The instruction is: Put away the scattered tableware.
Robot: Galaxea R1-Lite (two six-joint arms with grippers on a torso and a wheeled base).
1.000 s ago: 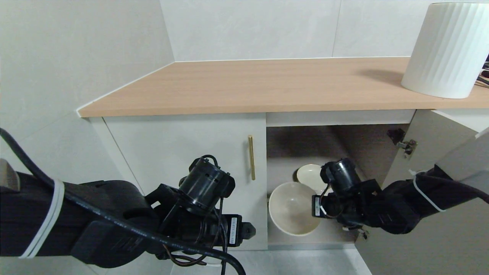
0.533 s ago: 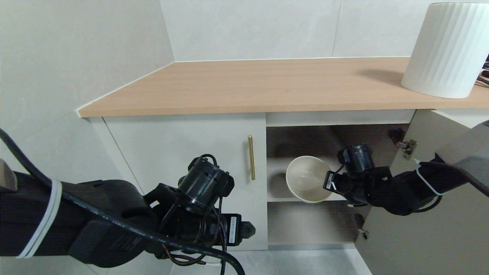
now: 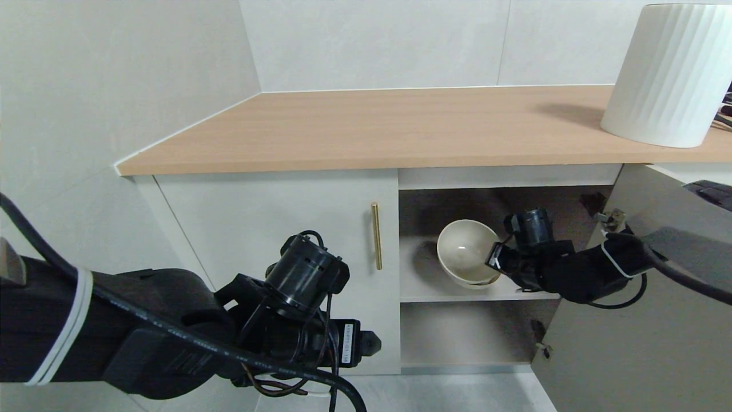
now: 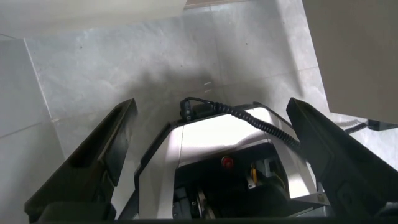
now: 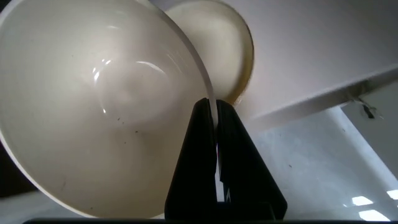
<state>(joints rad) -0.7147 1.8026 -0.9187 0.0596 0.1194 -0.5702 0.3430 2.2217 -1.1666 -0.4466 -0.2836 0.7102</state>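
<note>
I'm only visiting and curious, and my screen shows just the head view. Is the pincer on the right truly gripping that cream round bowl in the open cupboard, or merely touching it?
Observer: Gripping. The right wrist view shows the right pincer shut on the rim of the cream round bowl, one finger inside and one outside.
Visitor: Is anything hidden behind the bowl?
Observer: Yes. A second cream round dish sits on the white cupboard shelf just beyond it.
Visitor: And the other pincer?
Observer: The left wrist view shows the left pincer open, its dark fingers spread wide with nothing between them.
</note>
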